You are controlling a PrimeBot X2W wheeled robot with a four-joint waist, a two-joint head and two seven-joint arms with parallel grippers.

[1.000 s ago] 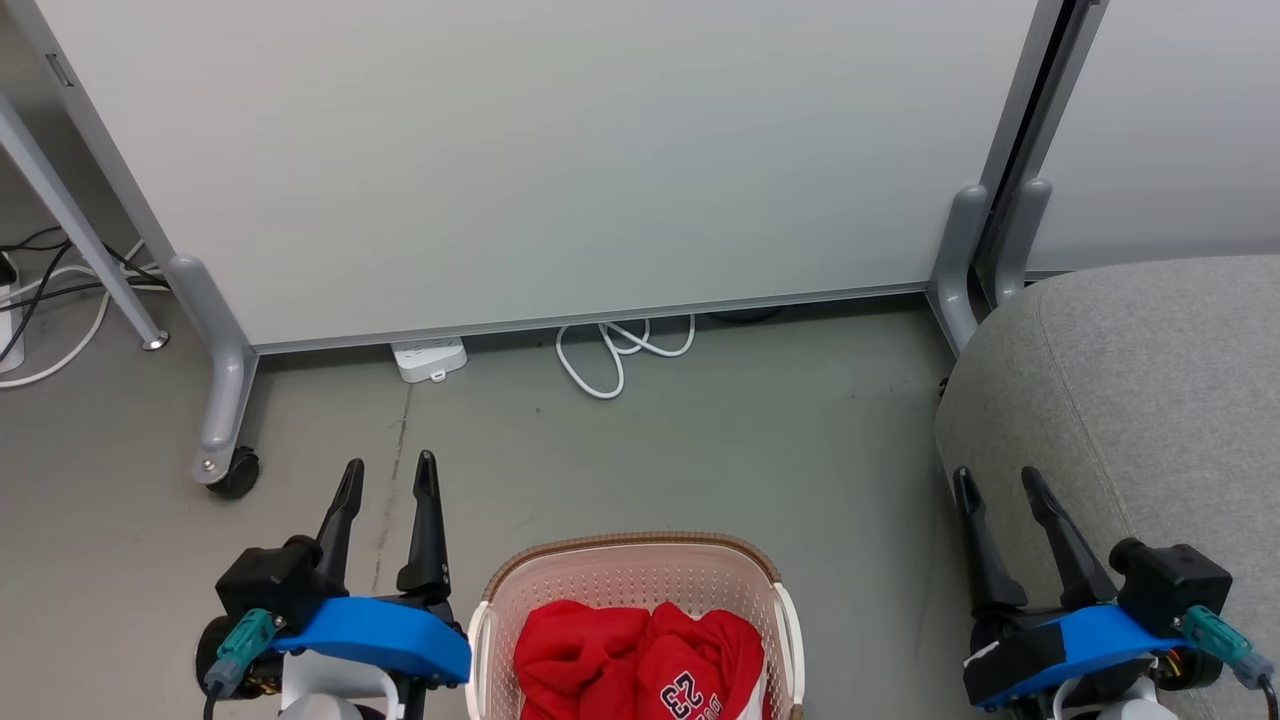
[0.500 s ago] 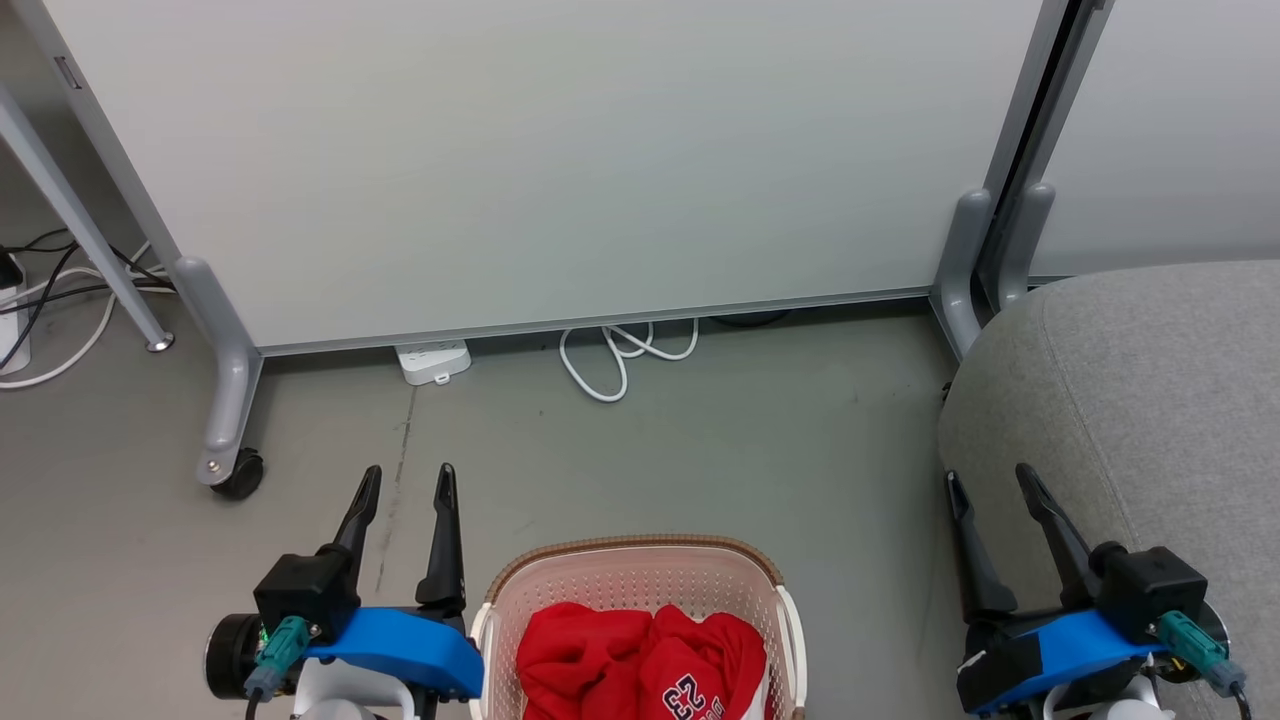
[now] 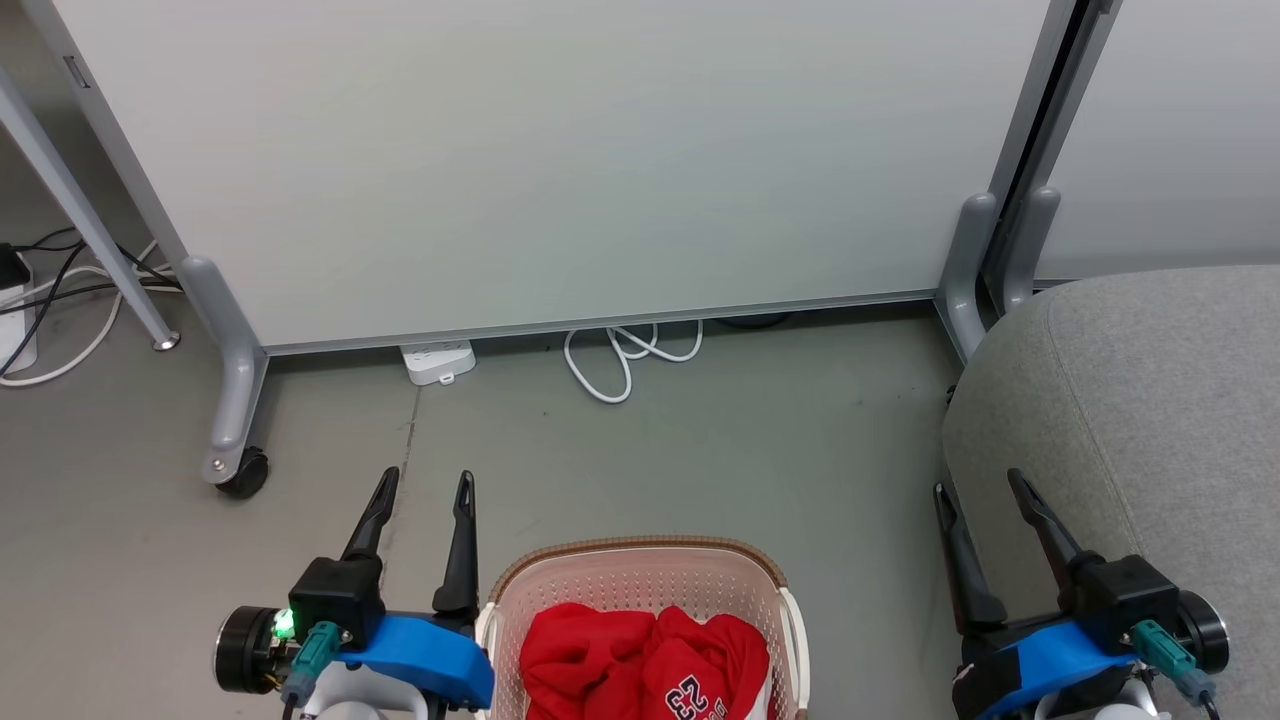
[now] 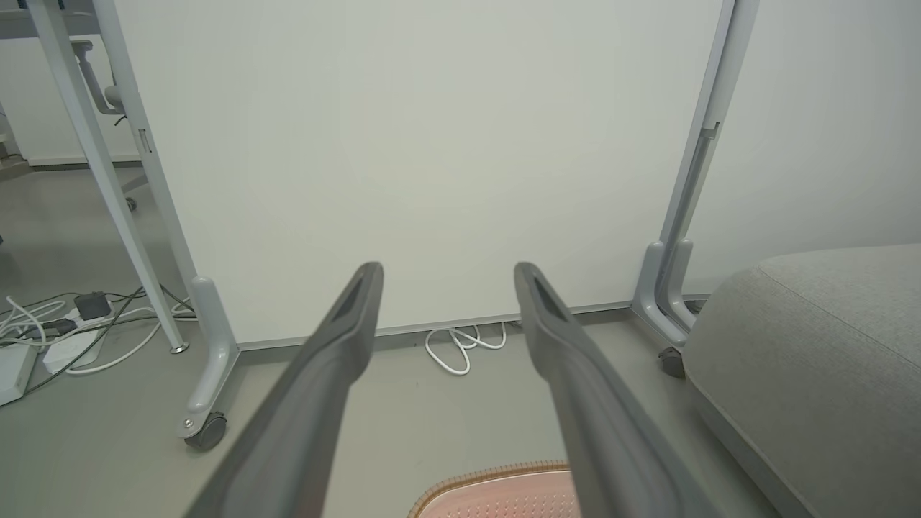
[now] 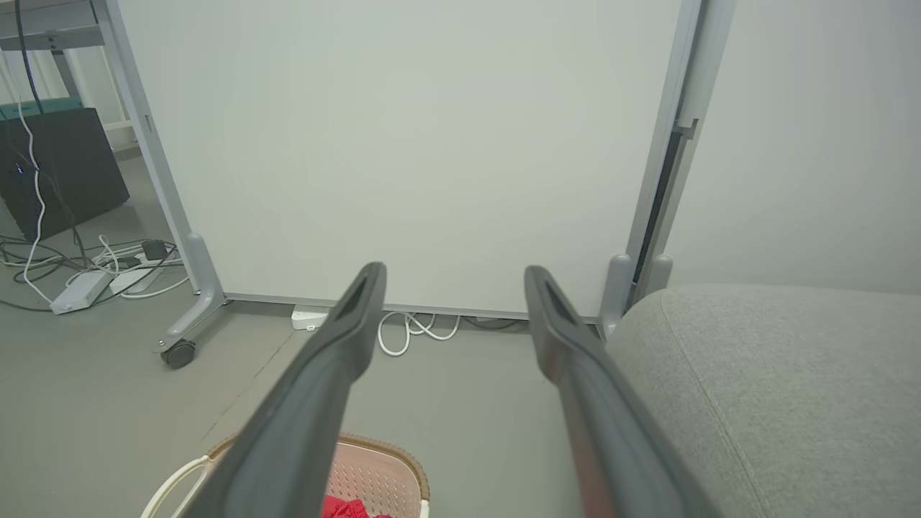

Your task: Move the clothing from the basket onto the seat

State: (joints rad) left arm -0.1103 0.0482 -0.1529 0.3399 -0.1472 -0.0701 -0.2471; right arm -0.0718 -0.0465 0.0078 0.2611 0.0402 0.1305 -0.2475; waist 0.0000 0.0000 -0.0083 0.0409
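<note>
Two red garments (image 3: pixel 645 665), one marked "23", are seen bunched in the basket (image 3: pixel 640 560). L gripper (image 3: pixel 427 475) is held beside its rim, R gripper (image 3: pixel 975 482) by the seat (image 3: pixel 1150 420); both are spread, empty. Floor (image 3: pixel 700 460) lies btwn basket & seat. Beyond: one cable coil (image 3: pixel 620 355), one power strip (image 3: pixel 437 360), partition (image 3: pixel 550 170). Vs 1 s ago, L gripper is shifted nearer the basket.

Left gripper (image 3: pixel 427 476) and right gripper (image 3: pixel 975 482), each with two long dark tapering fingers (image 4: pixel 338 360) hollowed near the tips, black boxy housing (image 3: pixel 335 592), bright blue curved cover (image 3: pixel 425 650), teal plug (image 3: pixel 312 650) on a dark cable, green light (image 3: pixel 284 624) on the left wrist, pale forearm (image 3: pixel 345 700)
</note>
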